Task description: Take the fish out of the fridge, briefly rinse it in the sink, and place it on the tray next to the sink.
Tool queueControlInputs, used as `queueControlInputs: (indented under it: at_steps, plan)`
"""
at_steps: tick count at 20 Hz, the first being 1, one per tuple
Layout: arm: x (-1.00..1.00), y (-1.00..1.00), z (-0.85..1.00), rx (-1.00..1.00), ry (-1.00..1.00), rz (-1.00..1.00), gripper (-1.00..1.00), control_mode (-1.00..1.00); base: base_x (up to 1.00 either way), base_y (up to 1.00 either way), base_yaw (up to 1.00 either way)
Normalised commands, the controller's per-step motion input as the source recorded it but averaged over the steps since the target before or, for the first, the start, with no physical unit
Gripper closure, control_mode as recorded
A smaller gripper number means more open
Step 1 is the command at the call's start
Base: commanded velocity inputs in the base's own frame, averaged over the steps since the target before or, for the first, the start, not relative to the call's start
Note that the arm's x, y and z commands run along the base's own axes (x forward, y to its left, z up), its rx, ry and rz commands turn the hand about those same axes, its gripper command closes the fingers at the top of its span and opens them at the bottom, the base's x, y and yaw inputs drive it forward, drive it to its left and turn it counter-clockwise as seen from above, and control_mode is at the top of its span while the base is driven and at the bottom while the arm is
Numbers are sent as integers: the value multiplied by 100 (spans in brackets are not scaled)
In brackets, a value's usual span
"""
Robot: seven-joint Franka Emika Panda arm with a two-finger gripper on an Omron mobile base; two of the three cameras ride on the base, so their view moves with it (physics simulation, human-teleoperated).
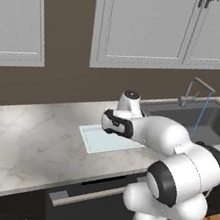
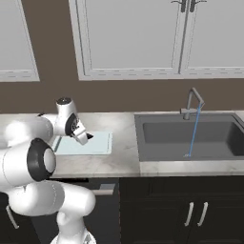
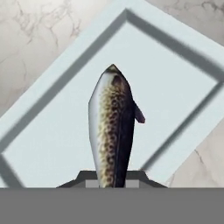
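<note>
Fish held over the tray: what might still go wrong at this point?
1. The gripper is shut on the fish by one end, most of the body sticking out; released from above, it may bounce or slide.
2. The tray is shallow, so a drop near the rim could land on the counter.
3. The faucet runs, water wasted.

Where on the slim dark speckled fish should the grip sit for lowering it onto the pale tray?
Keep the grip where it is: the gripper is shut on the slim dark speckled fish at one end, from above. The body narrows there to fit between the fingers, and the rest hangs free over the pale bluish-white rectangular tray, so it can probably be laid flat.
</note>
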Motion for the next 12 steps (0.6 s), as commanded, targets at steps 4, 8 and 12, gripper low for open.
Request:
queueControlInputs:
  at_steps: [4, 8, 12]
  plan:
    - [57, 6, -15, -4, -2, -8, 100, -100, 0, 0, 0]
    - [56, 8, -15, -6, -1, -9, -100, -100, 0, 0, 0]
    - [0, 0, 0, 0, 0, 0, -100, -100, 0, 0, 0]
